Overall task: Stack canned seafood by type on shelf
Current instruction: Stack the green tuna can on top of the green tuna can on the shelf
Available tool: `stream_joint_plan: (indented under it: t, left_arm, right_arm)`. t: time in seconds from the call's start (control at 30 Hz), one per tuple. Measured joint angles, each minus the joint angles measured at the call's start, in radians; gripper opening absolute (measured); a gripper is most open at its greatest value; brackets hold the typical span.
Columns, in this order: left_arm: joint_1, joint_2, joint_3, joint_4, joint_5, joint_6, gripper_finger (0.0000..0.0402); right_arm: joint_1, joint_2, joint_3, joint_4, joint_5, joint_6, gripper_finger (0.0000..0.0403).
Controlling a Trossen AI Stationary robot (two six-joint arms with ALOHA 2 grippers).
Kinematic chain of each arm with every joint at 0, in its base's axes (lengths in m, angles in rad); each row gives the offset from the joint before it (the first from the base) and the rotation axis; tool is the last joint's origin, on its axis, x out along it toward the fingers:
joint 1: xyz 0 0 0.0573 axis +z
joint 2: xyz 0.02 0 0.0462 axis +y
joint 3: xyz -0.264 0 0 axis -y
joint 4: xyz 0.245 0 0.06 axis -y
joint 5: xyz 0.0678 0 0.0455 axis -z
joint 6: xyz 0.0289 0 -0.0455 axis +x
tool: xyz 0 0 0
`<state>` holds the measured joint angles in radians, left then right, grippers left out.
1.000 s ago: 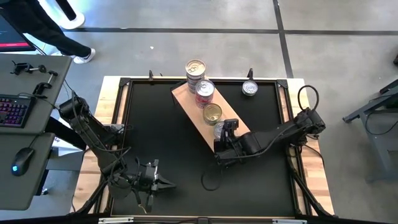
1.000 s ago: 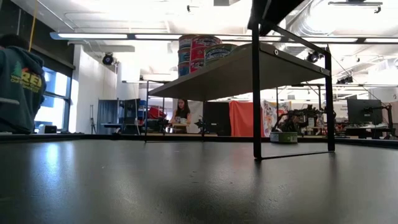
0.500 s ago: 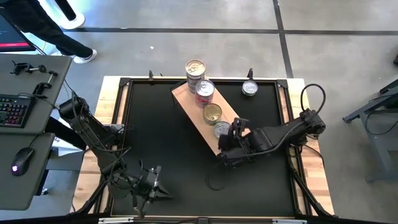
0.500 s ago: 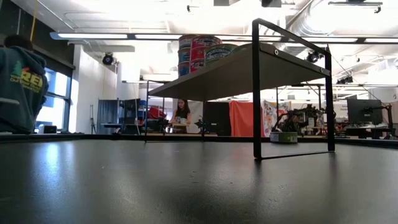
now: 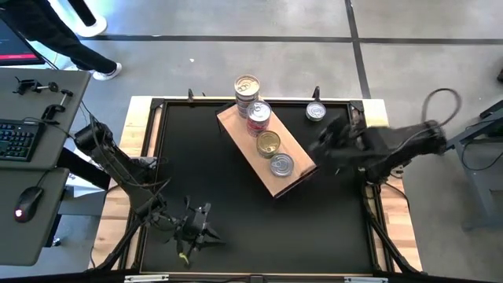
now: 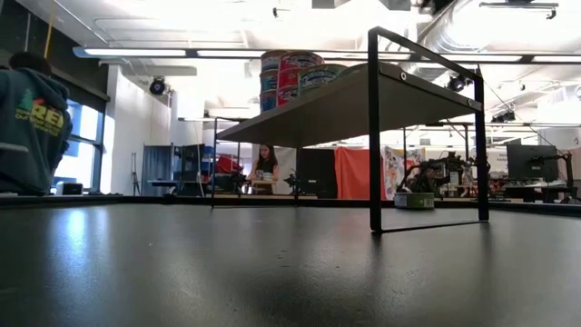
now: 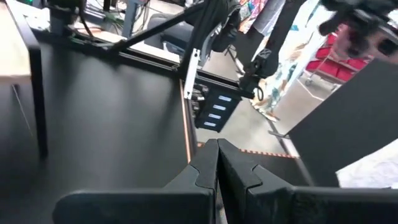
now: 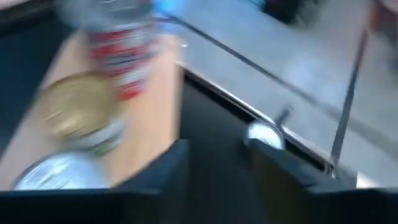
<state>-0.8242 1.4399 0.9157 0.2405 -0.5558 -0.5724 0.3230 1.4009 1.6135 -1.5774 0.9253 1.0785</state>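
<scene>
Your right gripper point(image 5: 330, 144), fingers apart and empty, had the loose can point(image 5: 316, 112) at its 11 o'clock, nearer than the left arm.

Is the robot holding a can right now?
No. The right gripper is empty beside the shelf; the left gripper is shut on nothing.

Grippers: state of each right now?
Left gripper: closed, holding nothing, low over the table's near left.
Right gripper: fingers apart, nothing between them, in motion right of the shelf.
</scene>
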Motion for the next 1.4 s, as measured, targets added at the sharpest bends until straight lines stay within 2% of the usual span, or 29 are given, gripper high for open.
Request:
stream_joint_plan:
  t: [0.1,0.17,0.27,0.37,0.47,0.6,0.73,0.87,1.13,1.27,1.4]
  left_arm:
    - [0.043,0.0,0.0,0.0,0.033,0.032,0.0]
    - [0.092,0.0,0.0,0.003,0.073,0.032,0.0]
    - [0.194,0.0,0.0,0.01,0.171,0.028,0.0]
    - [0.318,0.0,0.0,0.031,0.295,0.027,0.0]
    - [0.451,0.0,0.0,0.065,0.367,0.019,0.0]
    - [0.607,0.0,0.0,0.132,0.433,-0.059,0.0]
    - [0.692,0.0,0.0,0.159,0.462,-0.151,0.0]
    - [0.722,0.0,0.0,0.16,0.475,-0.132,0.0]
    - [0.734,0.0,0.0,0.149,0.584,-0.081,0.0]
    - [0.743,0.0,0.0,0.121,0.629,-0.03,0.0]
    - [0.776,-0.013,0.0,0.046,0.743,-0.055,0.0]
  right_arm:
    - [-0.132,-0.163,-0.182,0.01,-0.035,0.151,0.0058]
    - [-0.227,-0.261,-0.304,0.067,-0.058,0.211,0.0017]
    - [-0.387,-0.389,-0.481,0.245,-0.116,0.199,0.0016]
    - [-0.552,-0.462,-0.652,0.518,-0.205,0.032,0.0003]
    - [-0.725,-0.47,-0.782,0.766,-0.366,-0.085,0.0005]
    - [-0.952,-0.425,-0.892,1.054,-0.55,-0.201,0.0001]
    - [-1.154,-0.318,-0.907,1.224,-0.746,-0.275,0.0]
    - [-1.267,-0.157,-0.873,1.25,-0.875,-0.327,0.0]
    - [-1.301,0.103,-0.775,1.254,-0.9,-0.373,0.0]
    - [-1.301,0.188,-0.737,1.244,-0.909,-0.373,0.0]
    - [-1.301,0.239,-0.705,1.211,-0.917,-0.379,0.0]
